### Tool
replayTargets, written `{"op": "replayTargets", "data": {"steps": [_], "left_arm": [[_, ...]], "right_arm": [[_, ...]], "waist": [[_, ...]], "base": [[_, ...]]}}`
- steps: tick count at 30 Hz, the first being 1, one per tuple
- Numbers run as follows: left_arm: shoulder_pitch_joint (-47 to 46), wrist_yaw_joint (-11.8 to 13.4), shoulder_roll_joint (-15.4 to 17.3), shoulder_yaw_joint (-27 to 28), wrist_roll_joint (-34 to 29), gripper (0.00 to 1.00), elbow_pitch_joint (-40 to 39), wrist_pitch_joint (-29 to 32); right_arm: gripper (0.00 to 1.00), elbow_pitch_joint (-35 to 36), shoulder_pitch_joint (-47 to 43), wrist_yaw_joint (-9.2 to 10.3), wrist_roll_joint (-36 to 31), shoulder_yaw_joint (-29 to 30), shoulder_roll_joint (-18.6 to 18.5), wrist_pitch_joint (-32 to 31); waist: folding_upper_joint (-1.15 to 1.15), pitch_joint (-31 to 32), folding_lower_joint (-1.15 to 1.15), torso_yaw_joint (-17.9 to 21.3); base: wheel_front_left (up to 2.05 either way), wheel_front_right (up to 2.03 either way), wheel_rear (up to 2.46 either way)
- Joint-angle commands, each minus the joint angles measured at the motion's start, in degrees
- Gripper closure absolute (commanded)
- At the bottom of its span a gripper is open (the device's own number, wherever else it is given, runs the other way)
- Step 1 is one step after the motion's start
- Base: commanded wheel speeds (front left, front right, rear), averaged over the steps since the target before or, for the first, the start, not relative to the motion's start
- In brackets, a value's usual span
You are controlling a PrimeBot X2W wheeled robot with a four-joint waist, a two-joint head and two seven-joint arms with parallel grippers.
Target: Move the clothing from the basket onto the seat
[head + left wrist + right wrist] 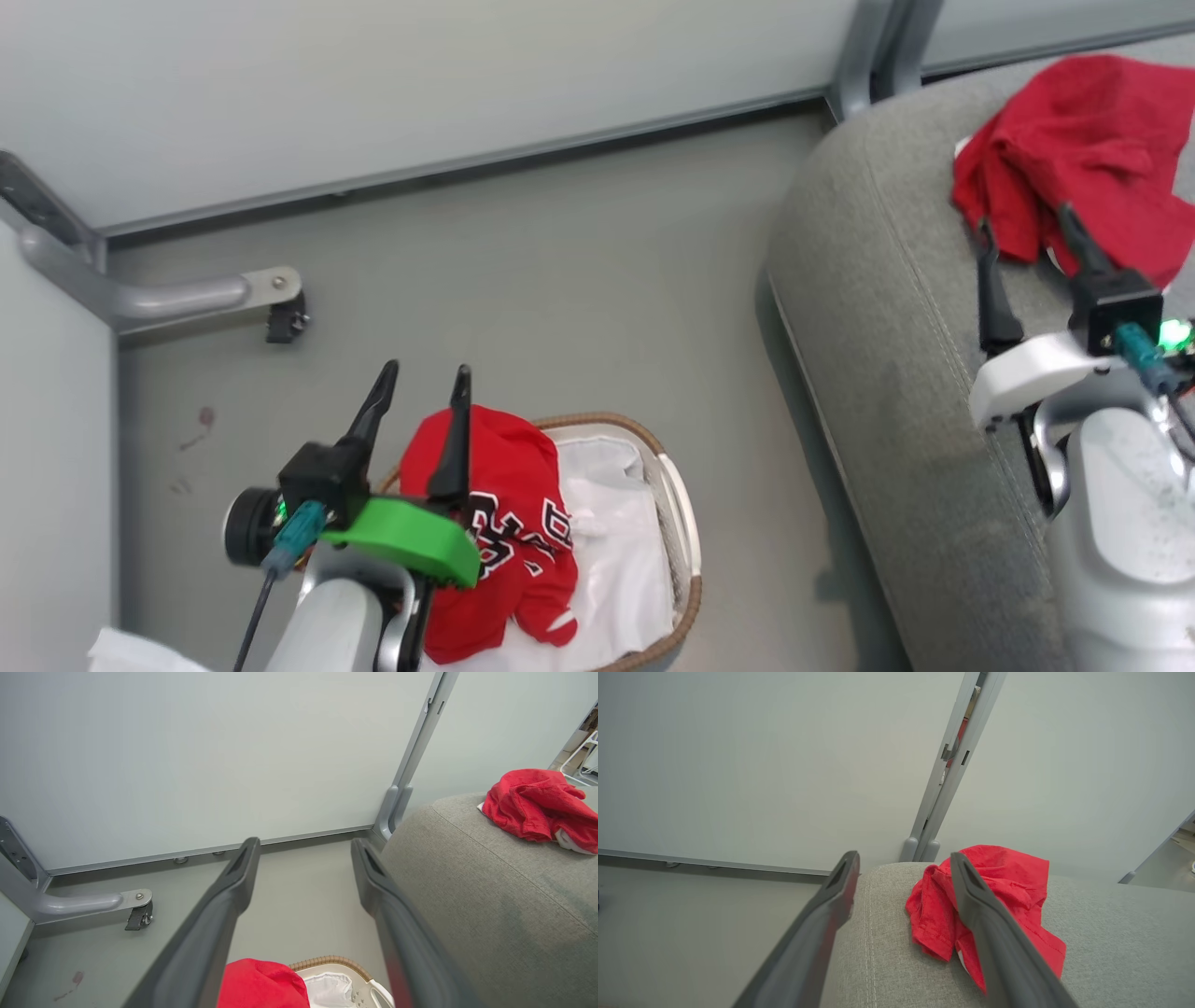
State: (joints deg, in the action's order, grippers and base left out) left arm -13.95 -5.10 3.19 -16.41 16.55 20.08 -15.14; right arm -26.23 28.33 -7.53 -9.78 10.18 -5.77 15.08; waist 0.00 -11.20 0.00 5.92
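Grey floor [560, 280] separates basket [607, 420] rim from seat [887, 373] edge; left gripper [426, 369] and right gripper [1023, 217] jaws spread.

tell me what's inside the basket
The red jersey lies in the basket, over its left side, on the white cloth liner. Whatever is under the jersey is covered; the left gripper also hides part of it.

My right gripper [903, 859] stands spread; a crumpled bright red fabric garment [1008, 877] lies on the grey woven-fabric seat cushion [1111, 952].
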Motion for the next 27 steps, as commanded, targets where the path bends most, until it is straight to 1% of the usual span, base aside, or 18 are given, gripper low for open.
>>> {"op": "replayTargets", "data": {"steps": [1, 6, 9, 12, 16, 20, 27], "left_arm": [[1.9, 0.3, 0.0, 1.2, -0.2, 0.00, -0.3, 0.0], [6.3, 0.8, -0.1, 5.7, -0.6, 0.00, -0.7, 0.0], [8.6, 0.8, -0.2, 7.8, -0.7, 0.00, -0.9, 0.0], [11.0, 0.5, -0.3, 9.1, -0.6, 0.00, -0.8, 0.0], [13.2, 0.1, -0.3, 9.6, -0.8, 0.00, -0.7, 0.0], [14.3, 0.1, -0.3, 9.7, 0.0, 0.00, -0.8, 0.0], [14.5, 0.5, -0.3, 9.4, 0.9, 0.00, -1.1, 0.0]], "right_arm": [[0.00, 0.7, -2.2, 0.08, 0.8, -0.2, 0.5, 0.1], [0.00, 2.2, -6.7, 0.07, 3.6, -1.4, 2.4, 0.1], [0.00, 3.0, -9.5, 0.07, 5.1, -2.3, 2.7, 0.1], [0.00, 3.3, -12.5, 0.07, 7.8, -4.6, 2.8, 0.1], [0.00, 4.0, -15.6, 0.07, 9.7, -6.4, 2.7, 0.1], [0.00, 5.0, -18.1, 0.07, 11.7, -6.6, 2.7, 0.1], [0.00, 5.8, -19.3, 0.07, 13.8, -7.1, 2.8, 0.1]], "waist": [[0.00, 5.0, 0.00, -4.5], [0.00, 7.4, 0.00, -6.2], [0.00, 8.5, 0.00, -6.9], [0.00, 9.4, 0.00, -7.2], [0.00, 10.2, 0.00, -7.4], [0.00, 10.7, 0.00, -7.5], [0.00, 11.2, 0.00, -6.8]], "base": [[0.00, 0.00, 0.00], [0.00, 0.00, 0.00], [0.00, 0.00, 0.00], [0.00, 0.00, 0.00], [0.00, 0.00, 0.00], [0.00, 0.00, 0.00], [0.00, 0.00, 0.00]]}}
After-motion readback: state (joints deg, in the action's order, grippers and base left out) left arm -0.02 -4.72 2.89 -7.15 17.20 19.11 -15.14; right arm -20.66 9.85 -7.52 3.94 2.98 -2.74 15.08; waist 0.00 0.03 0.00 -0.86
